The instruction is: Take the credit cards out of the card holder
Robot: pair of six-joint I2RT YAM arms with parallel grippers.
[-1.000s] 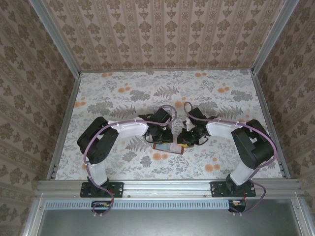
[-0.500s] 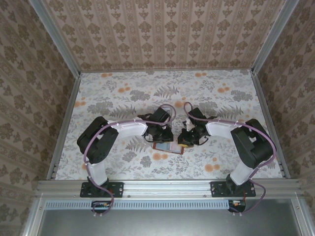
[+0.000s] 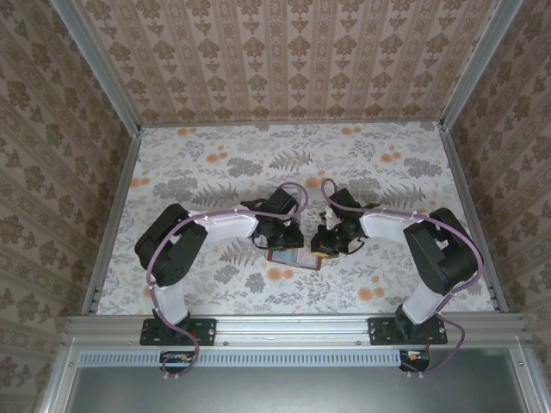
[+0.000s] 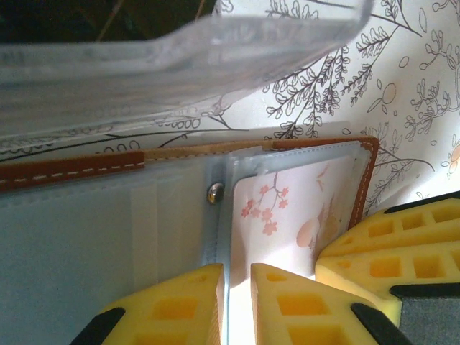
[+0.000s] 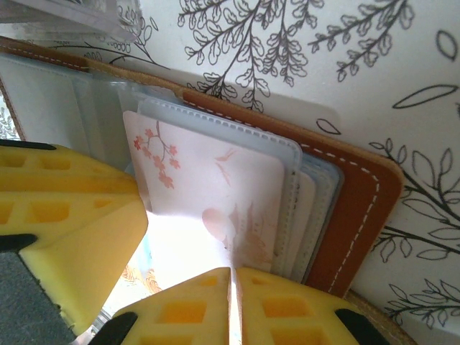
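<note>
the holder (image 3: pixel 294 257) lies open on the counter (image 3: pixel 215 172) between the two arms, a blossom-print card (image 5: pixel 215 194) showing at its clear pockets. my right gripper (image 5: pixel 233 302) is partly closed, pinching that card's edge; my left gripper (image 4: pixel 237 302) pinches the holder's pocket sleeve just beside it.

Top camera overlooks table (image 3: pixel 215 163); wrist cameras closely share card holder (image 4: pixel 72 169).

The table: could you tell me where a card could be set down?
Free: the table beyond the arms up to the back wall, and the near corners outside each arm. Crowded: the middle, where left gripper and right gripper meet at the card holder.
</note>
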